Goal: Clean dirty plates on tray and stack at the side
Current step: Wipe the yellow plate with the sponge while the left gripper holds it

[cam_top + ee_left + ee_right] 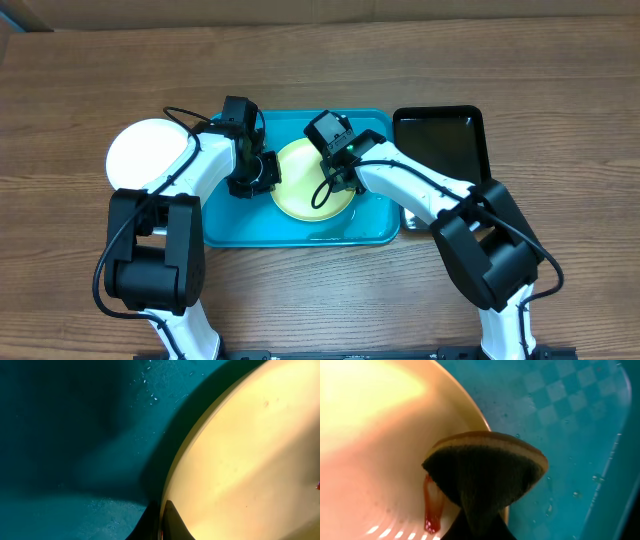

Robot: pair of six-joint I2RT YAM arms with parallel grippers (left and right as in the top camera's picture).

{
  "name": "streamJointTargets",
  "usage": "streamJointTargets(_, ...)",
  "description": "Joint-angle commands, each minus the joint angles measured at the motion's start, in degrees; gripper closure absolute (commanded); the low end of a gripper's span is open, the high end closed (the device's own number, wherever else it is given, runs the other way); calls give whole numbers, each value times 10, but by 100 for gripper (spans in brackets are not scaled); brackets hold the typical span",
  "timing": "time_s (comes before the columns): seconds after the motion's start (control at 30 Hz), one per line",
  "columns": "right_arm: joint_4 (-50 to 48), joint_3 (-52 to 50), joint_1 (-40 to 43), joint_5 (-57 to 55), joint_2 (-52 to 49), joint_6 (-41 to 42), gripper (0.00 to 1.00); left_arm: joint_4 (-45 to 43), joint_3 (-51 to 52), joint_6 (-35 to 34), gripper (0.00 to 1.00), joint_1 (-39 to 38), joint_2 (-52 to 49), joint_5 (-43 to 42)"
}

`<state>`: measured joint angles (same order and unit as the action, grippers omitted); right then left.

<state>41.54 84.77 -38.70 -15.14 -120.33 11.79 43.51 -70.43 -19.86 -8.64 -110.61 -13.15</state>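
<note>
A pale yellow-green plate (pixel 300 185) lies in the turquoise tray (pixel 240 225). My left gripper (pixel 262 172) is shut on the plate's left rim; in the left wrist view the fingers (pixel 162 522) pinch the plate (pixel 250 460) edge over the tray floor (pixel 75 435). My right gripper (pixel 335 170) is shut on a dark sponge (pixel 485 472) with a tan top, pressed on the plate (pixel 370 435) near its rim. An orange-red smear (pixel 432 510) runs beside the sponge. A white plate (pixel 150 155) sits on the table left of the tray. A third plate is not visible.
A narrow black tray (pixel 440 140) stands right of the turquoise tray, touching its corner. Water droplets lie on the tray floor (pixel 580 460). The wooden table (pixel 400 300) stretches in front of the tray.
</note>
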Motion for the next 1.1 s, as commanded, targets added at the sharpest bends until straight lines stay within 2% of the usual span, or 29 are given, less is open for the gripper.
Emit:
streamJointTargets(0.0, -15, 9, 0, 40, -22, 5, 96, 2, 8, -11, 96, -4, -10, -5)
streamJointTargets(0.17, -25, 9, 0, 73, -40, 48, 96, 1, 8, -11, 96, -4, -10, -5)
streamJointTargets(0.57, -18, 8, 0, 164, -76, 56, 96, -2, 8, -11, 96, -4, -10, -4)
streamJointTargets(0.83, -12, 25, 14, 296, -48, 45, 96, -2, 8, -11, 96, -4, -10, -4)
streamJointTargets(0.97, 18, 67, 44, 437, -8, -4, 96, -2, 8, -11, 95, -4, -10, -4)
streamJointTargets(1.07, 55, 103, 77, 495, 30, -16, 96, -2, 8, -11, 95, -4, -10, -4)
